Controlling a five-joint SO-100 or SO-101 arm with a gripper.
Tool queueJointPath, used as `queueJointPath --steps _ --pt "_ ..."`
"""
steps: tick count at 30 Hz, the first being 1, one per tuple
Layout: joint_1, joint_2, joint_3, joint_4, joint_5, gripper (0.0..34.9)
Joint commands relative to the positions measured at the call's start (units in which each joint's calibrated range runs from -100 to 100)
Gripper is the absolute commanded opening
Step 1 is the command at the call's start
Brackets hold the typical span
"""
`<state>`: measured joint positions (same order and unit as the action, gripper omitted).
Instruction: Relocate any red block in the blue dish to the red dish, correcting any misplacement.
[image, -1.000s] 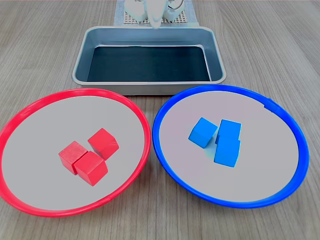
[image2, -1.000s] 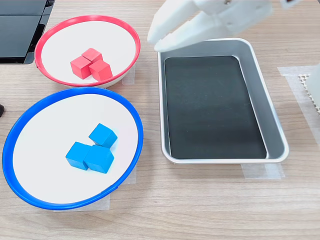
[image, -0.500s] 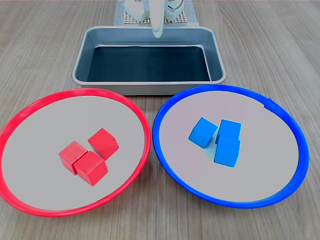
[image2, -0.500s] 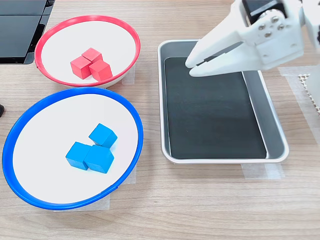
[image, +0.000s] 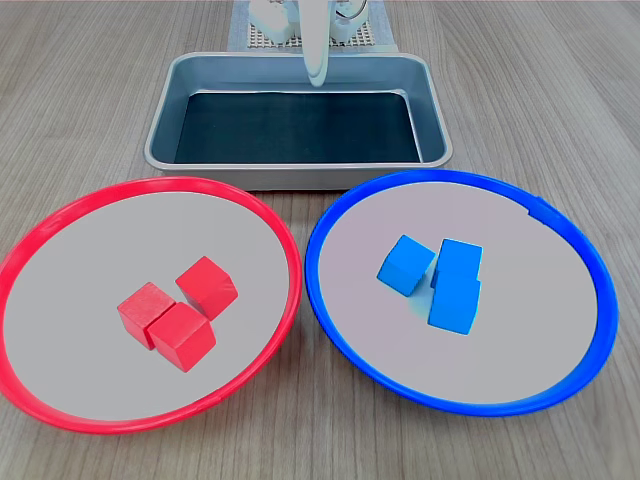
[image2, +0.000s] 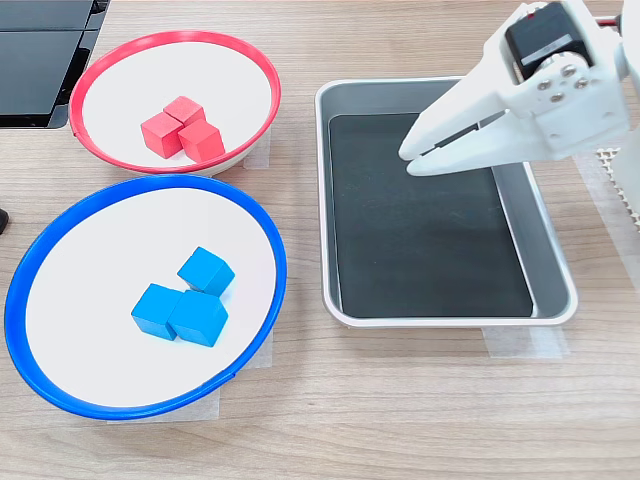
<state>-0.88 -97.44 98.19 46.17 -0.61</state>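
Note:
Three red blocks (image: 183, 335) (image2: 202, 140) lie clustered in the red dish (image: 150, 185) (image2: 175, 38). The blue dish (image: 450, 177) (image2: 150, 184) holds three blue cubes (image: 456, 285) (image2: 198, 318) and no red block shows in it. My white gripper (image: 317, 75) (image2: 412, 160) hovers over the metal tray, far from both dishes. Its jaws are together with only a thin slit between them and nothing held.
The rectangular metal tray (image: 300, 172) (image2: 450, 320) with a dark floor sits behind the dishes in the first exterior view. The arm's white mesh base (image: 262, 38) stands behind it. A black device (image2: 40, 50) lies at the second exterior view's top left.
The gripper has swung away from beside the red dish toward the second exterior view's right, now over the tray, and its jaws have closed. The blocks have not moved.

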Motion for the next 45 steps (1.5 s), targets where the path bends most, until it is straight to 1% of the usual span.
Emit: queueJointPath --steps 1,22,23,25,45 --pt "1.03 -1.53 -0.19 2.41 -0.1 0.4" --pt "1.78 -1.53 1.81 1.83 -0.05 0.4" --pt "1.78 -1.53 1.81 1.83 -0.05 0.8" --pt "1.87 -1.53 1.81 1.83 -0.1 0.4" --pt "1.87 -1.53 1.81 1.83 -0.1 0.4"
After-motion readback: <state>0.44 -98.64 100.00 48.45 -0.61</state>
